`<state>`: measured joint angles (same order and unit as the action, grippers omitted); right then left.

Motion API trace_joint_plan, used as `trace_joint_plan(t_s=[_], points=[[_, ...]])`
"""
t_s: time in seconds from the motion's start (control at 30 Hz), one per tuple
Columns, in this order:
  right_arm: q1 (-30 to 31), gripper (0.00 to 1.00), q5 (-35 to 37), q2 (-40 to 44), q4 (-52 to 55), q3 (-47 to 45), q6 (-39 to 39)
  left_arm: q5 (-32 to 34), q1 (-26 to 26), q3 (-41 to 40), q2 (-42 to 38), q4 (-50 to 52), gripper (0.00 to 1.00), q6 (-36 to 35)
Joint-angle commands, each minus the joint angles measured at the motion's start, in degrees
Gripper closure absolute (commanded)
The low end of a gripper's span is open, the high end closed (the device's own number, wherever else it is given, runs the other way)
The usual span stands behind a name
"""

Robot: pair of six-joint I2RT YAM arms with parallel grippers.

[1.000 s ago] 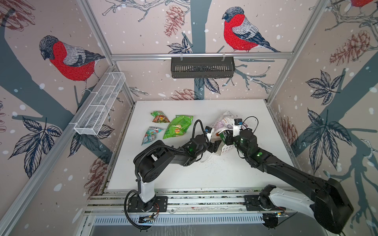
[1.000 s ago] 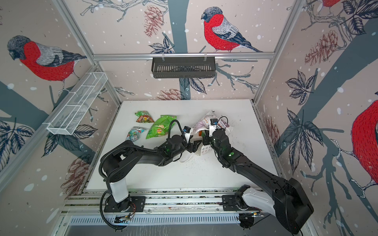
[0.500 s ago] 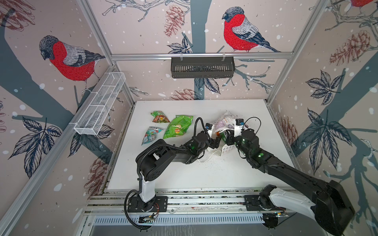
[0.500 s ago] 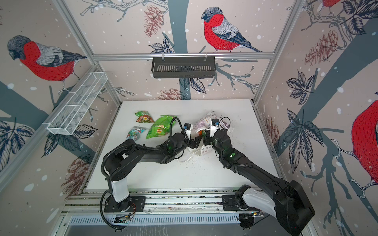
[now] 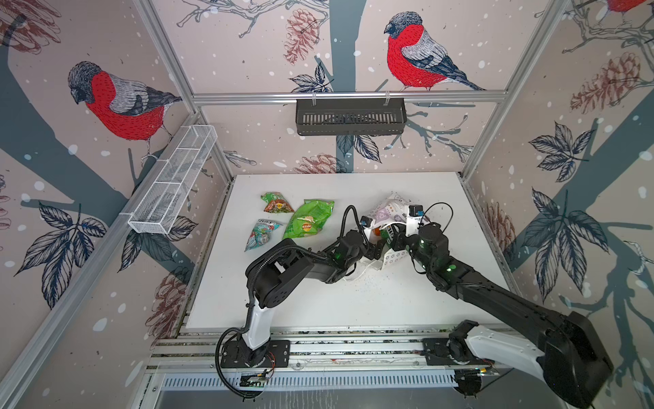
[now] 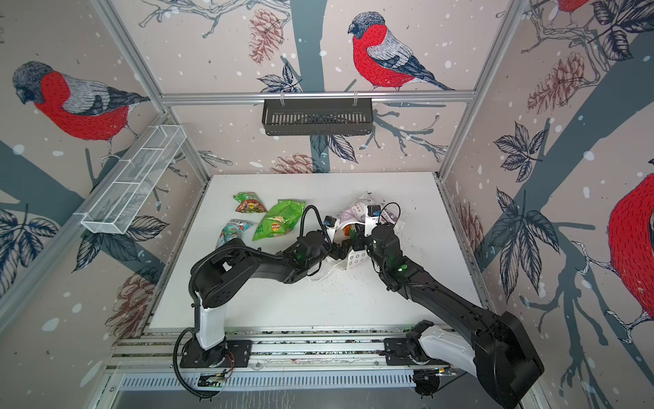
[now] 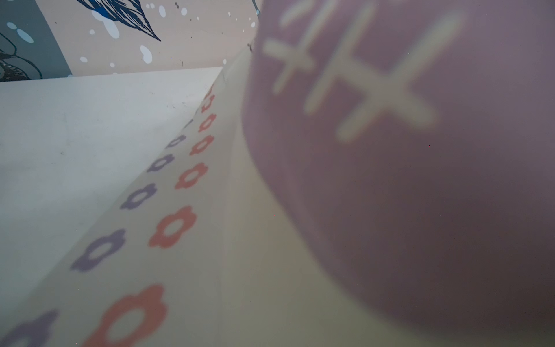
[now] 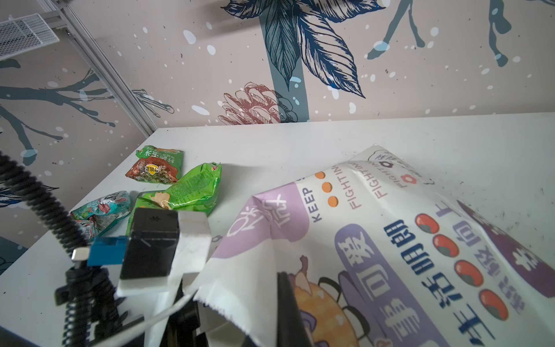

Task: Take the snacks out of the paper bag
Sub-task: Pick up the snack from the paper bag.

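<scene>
Roughly front-to-back, paper bag (image 5: 387, 210) lies, mouth toward arms; right hand (image 5: 395, 241) pinches rim — left hand (image 5: 374, 249) unclear.

A robotics lab test cell — an aluminium frame (image 5: 348, 95) boxes in a white table (image 5: 318, 304), printed bullfinch panels (image 5: 247, 53) stand as walls, and two black robot arms (image 5: 495, 297) are bolted to a slotted rail (image 5: 354, 348) at the front

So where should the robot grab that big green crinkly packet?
I'd pinch its flat crimped far end, coming down from above: the big green foil packet lies flat on the white table, puffy in the middle.
</scene>
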<state>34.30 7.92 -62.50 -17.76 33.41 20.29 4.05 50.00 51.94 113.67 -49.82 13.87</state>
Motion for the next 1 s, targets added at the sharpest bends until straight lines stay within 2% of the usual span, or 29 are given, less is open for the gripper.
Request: trace_joint_plan(t_s=[0.0,0.23,0.33,0.47,0.67,0.97], points=[[-0.2,1.0,-0.41,0.35,-0.94,-0.02,1.41,0.4,0.57,-1.75,-0.31,-6.52,0.14,-2.19],[-0.63,1.0,0.55,-0.08,0.31,0.6,2.19,5.41,5.17,-5.24,-2.37,-10.21,0.14,-10.53],[-0.73,1.0,0.66,0.2,0.72,0.69,2.29,7.5,6.51,-7.83,-3.01,-14.23,0.16,-11.27],[-0.82,1.0,0.25,0.53,0.48,0.52,2.47,6.94,6.52,-8.55,-2.36,-15.92,0.2,-11.07],[-0.82,1.0,-0.71,0.47,0.4,0.61,2.38,3.76,6.52,-5.58,-0.66,-12.68,0.27,-12.32],[-0.91,1.0,-1.5,0.56,0.12,0.08,1.94,1.42,6.25,-0.97,2.38,-9.64,0.29,-15.43]])
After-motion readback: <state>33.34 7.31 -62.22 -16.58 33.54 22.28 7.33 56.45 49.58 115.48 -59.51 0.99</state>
